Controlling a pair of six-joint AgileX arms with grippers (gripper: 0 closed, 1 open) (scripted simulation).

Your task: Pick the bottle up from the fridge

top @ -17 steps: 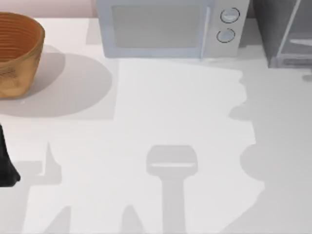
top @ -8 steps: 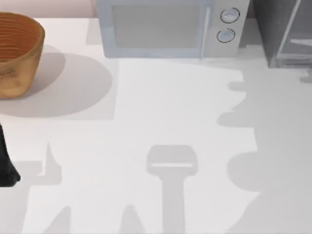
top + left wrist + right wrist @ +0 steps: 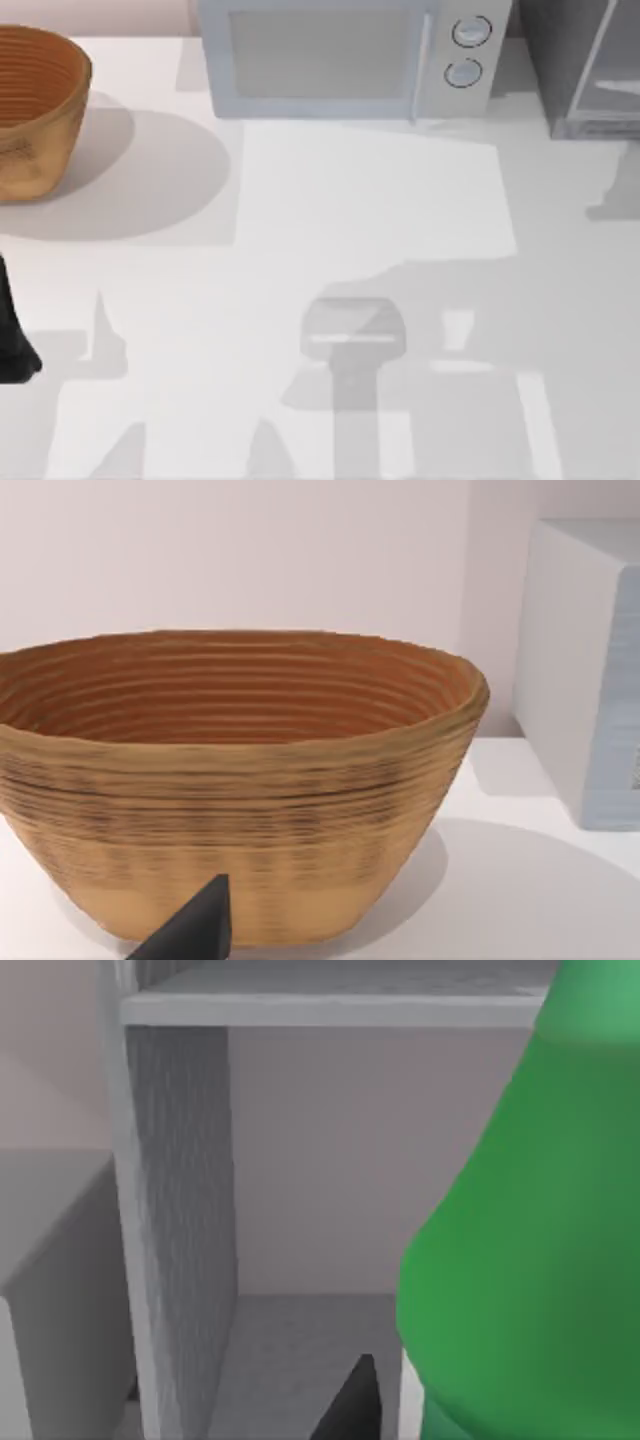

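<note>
Close up, bottle (image 3: 520, 1250) just beside right end effector (image 3: 350, 1405) in front of fridge (image 3: 180, 1210); finger spread unclear.

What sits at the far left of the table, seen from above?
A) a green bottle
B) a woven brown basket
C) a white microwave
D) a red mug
B: the woven brown basket stands at the table's left edge in the top view, while the white microwave is at the back middle, and the green bottle shows up close beside the fridge in the right wrist view.
</note>
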